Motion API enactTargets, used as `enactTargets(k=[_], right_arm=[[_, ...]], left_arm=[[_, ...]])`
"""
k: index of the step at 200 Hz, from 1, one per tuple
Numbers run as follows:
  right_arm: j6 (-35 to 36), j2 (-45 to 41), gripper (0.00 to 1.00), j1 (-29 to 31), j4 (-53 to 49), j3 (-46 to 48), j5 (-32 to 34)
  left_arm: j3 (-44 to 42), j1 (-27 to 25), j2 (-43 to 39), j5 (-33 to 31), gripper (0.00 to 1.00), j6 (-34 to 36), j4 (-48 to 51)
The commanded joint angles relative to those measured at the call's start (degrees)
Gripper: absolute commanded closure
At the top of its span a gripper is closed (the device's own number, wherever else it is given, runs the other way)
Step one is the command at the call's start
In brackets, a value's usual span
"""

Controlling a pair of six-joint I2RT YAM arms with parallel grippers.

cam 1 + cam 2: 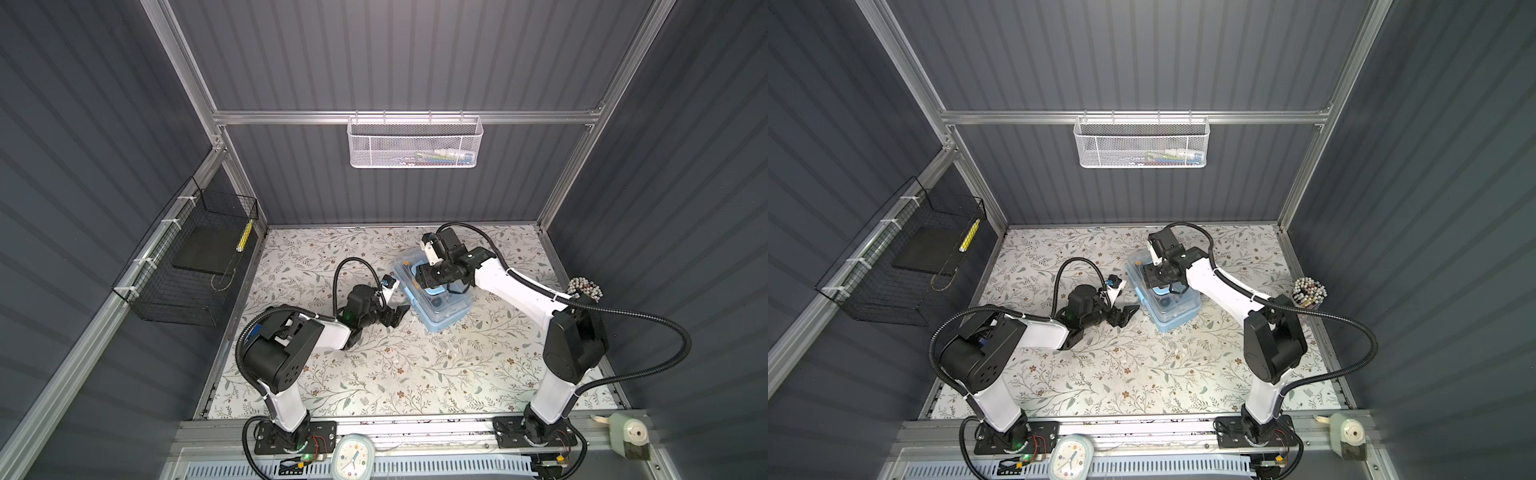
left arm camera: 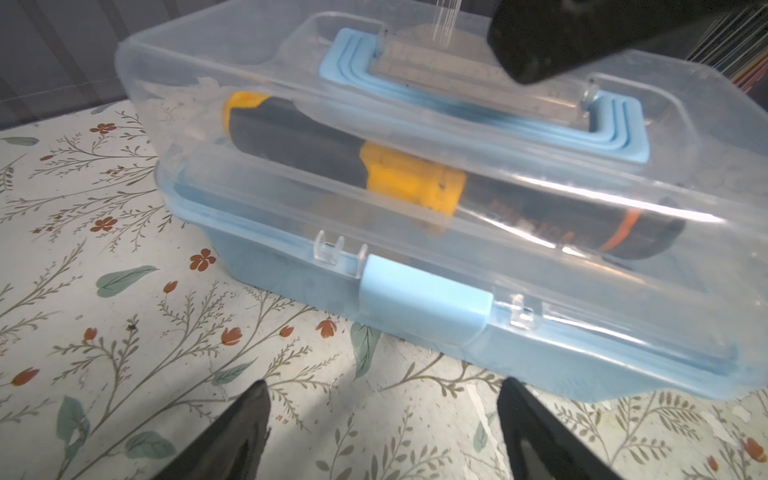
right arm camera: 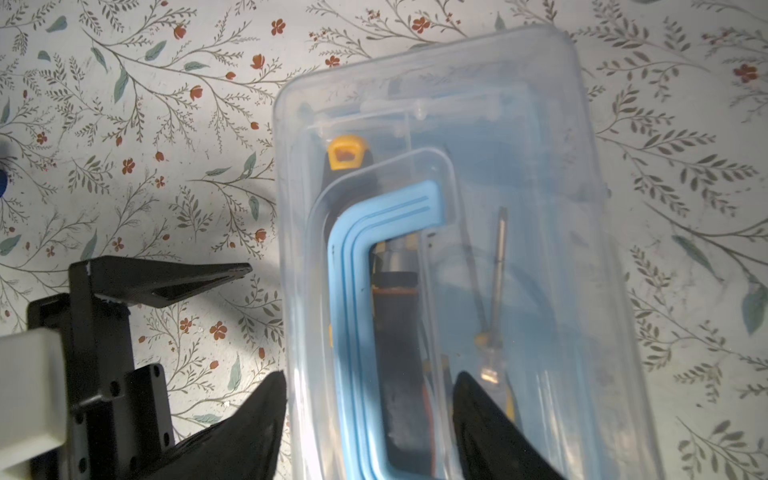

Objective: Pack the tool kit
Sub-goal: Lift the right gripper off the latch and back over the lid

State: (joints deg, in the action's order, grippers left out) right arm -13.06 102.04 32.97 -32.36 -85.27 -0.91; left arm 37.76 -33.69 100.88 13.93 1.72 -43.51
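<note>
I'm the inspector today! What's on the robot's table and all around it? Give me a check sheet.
Surface: floral table.
Job's things: tool kit, clear lid down, blue handle folded flat; orange-black screwdriver and thin screwdriver inside.
Clutter: clock, pencil sharpener, bundle of pens at the edges.
Grippers: left gripper open, facing the latch, apart; right gripper open, over the handle.
Cables: black hoses loop off both arms.
Surroundings: white mesh basket on back wall; black wire basket on left wall.
</note>
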Motion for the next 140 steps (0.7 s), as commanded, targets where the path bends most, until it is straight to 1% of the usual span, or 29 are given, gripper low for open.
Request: enactTargets(k=[1, 42, 71, 88, 111, 140], right_arm=[[-0.5, -0.4, 0.36, -0.6, -0.3, 0.5, 0.3], [-1.0, -0.3, 0.39, -1.1, -0.1, 0.7, -0.9], [-1.6, 0.1, 0.43, -1.0, -0.3, 0.5, -1.3], [-1.7, 0.0, 0.47, -1.1, -0.3, 0.5, -1.4], [-1.9, 0.4, 0.51, -1.1, -0.3, 0.1, -2.7], [-2.1, 0.7, 0.52, -1.1, -0.3, 0.0, -3.4]], left_arm=[[-0.8, 0.0, 1.0, 2.7, 0.14, -0.5, -2.0], [-0.1, 0.0, 2.8, 3.9, 0.16, -1.1, -2.6], [1.2, 0.0, 4.8, 3.8, 0.17, -1.2, -4.2], [1.8, 0.1, 5.6, 3.4, 0.18, -0.5, -4.5], [2.4, 0.0, 6.1, 3.1, 0.21, 0.3, -4.6], [3.0, 0.1, 6.3, 3.1, 0.25, 1.5, -5.1]])
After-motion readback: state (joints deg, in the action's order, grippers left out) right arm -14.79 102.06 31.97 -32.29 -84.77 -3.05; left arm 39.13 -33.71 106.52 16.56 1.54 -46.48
